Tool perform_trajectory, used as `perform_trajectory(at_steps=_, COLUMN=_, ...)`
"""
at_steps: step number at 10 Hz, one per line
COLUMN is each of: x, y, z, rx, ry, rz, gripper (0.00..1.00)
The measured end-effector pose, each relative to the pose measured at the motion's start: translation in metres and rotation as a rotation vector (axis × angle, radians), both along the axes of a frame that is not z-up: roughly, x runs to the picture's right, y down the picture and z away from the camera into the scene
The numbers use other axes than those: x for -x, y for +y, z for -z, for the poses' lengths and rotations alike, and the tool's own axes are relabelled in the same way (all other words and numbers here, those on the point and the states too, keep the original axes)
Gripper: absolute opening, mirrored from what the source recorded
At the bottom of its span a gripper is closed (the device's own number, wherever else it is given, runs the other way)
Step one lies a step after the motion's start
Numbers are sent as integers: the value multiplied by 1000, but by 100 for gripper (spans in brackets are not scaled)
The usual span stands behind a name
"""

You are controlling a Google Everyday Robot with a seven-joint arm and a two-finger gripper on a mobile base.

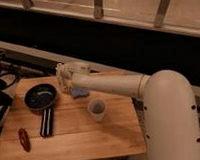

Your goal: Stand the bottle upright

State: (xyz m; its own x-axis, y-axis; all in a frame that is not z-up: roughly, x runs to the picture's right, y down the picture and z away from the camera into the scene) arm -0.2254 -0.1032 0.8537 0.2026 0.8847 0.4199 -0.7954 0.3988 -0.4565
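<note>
camera view: the white arm reaches left across the wooden table. the gripper sits at the table's far edge, between the dark bowl and the blue lump; its state cannot be told. no bottle is visible; the pale shape at the gripper is its own fingers. a translucent cup stands upright near the lump. a black-and-white utensil and a red object lie nearer the front.
</note>
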Motion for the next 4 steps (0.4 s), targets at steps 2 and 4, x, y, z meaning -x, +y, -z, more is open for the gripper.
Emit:
perform_trajectory(at_steps=2, x=3, y=4, z=0, rx=3, ry=-12, rz=1, gripper=80)
perform_trajectory(at_steps=4, x=4, y=5, z=0, rx=13, ry=13, rz=7, gripper=78)
